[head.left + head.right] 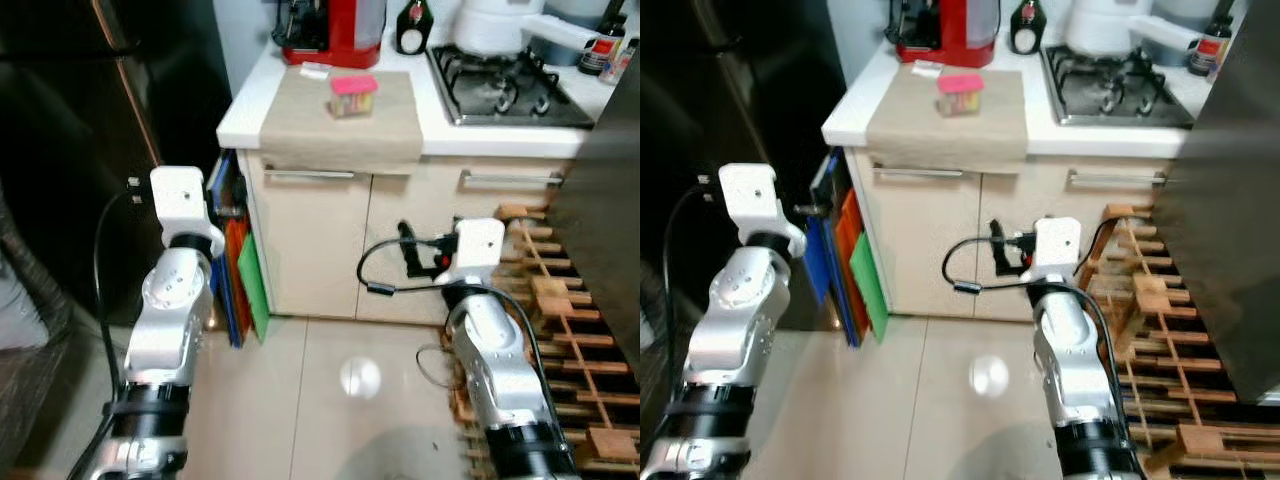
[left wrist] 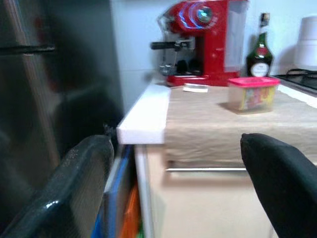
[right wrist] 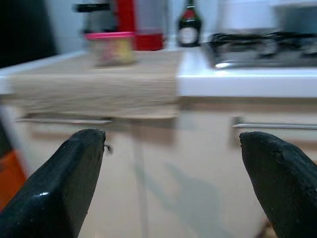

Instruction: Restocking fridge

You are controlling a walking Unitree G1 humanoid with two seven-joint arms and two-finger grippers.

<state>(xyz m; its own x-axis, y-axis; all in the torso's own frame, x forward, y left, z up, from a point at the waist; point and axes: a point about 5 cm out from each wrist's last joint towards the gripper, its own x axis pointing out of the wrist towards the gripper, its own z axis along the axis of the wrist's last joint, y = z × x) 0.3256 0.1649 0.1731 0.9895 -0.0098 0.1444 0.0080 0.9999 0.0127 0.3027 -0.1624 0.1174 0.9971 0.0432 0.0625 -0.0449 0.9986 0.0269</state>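
A small clear container with a pink lid stands on a beige cloth on the white counter, and the left wrist view shows this container too. The dark fridge stands shut to the left of the counter. My left arm is raised in front of the fridge's edge, above counter height. Its gripper is open and holds nothing. My right arm is held up before the cabinet doors. The right gripper is open too, with nothing between its fingers.
A red coffee machine, a dark bottle and a gas hob stand on the counter. Blue, orange and green boards lean between fridge and cabinet. A wooden rack and a dark panel are at the right.
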